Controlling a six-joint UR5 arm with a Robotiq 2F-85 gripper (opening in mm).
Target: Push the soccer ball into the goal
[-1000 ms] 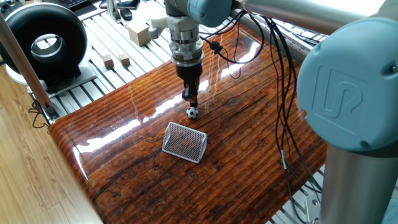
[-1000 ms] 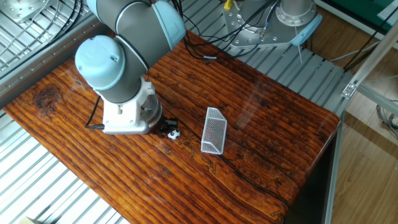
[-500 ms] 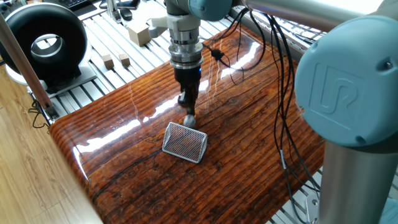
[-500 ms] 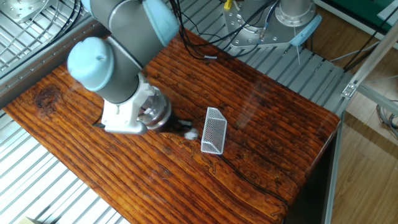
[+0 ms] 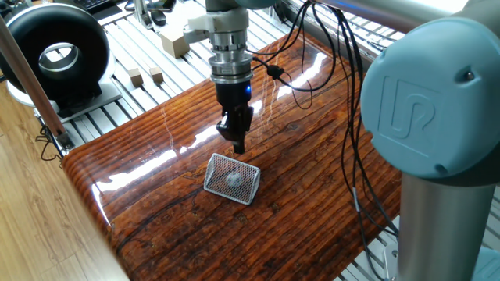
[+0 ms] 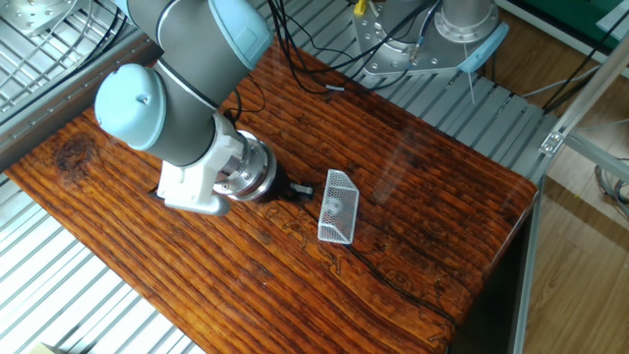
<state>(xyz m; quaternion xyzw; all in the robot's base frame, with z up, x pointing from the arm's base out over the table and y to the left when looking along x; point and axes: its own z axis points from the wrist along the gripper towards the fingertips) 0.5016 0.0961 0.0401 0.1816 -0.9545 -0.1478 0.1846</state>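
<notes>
One soccer ball (image 5: 233, 179) sits inside the goal (image 5: 231, 178), just beyond our fingers (image 5: 238, 145), which look pressed together. We judge it best to stop short, sparing the mesh.

Goal (image 5: 231, 179) silver-grey mesh; ball (image 5: 233, 179) pale behind mesh; worktop (image 5: 312, 179) glossy red-brown, dark grain stripes; end effector (image 5: 237, 146) black.

Both raised, looking down from adjacent sides at middle range. Shared: counter (image 5: 312, 179) (image 6: 442, 197) centre with goal (image 5: 232, 178) (image 6: 337, 206), 6 o'clock versus 3 o'clock of tool (image 5: 237, 142) (image 6: 303, 191).
</notes>
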